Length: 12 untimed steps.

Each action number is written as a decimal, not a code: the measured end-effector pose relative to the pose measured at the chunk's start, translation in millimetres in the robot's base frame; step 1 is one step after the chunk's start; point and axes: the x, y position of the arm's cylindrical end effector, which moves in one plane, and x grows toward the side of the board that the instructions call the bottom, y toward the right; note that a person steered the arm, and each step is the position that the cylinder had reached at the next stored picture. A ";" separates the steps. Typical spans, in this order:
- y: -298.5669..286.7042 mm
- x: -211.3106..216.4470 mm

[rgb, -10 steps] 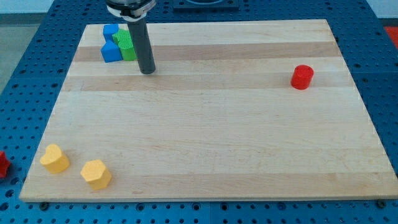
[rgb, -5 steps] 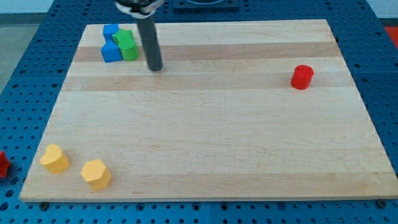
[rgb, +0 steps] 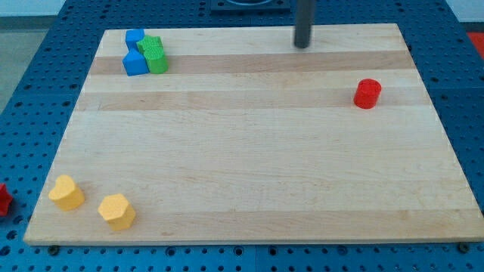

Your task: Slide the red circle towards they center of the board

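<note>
The red circle (rgb: pixel 367 93) is a short red cylinder on the wooden board (rgb: pixel 249 166), near the view's right edge, above mid-height. My tip (rgb: pixel 303 44) is the lower end of a dark rod near the board's top edge, right of centre. It stands to the upper left of the red circle, well apart from it and touching no block.
Two blue blocks (rgb: pixel 135 53) and two green blocks (rgb: pixel 155 54) cluster at the board's top left. A yellow heart-like block (rgb: pixel 66 193) and a yellow hexagon (rgb: pixel 116 211) sit at the bottom left. A red object (rgb: pixel 4 200) lies off the board at the view's left edge.
My tip has moved from beside the blue and green blocks at the top left far to the right along the board's top edge. No block has moved.
</note>
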 end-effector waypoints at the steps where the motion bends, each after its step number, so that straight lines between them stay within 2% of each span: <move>1: 80.4 33.8; 3: 13.1 167.5; 4: 44.1 116.9; 5: 44.1 84.1; 6: 135.3 64.0; 7: 166.3 104.8; 9: 7.0 194.9; 11: 139.2 173.3; 12: 54.5 128.2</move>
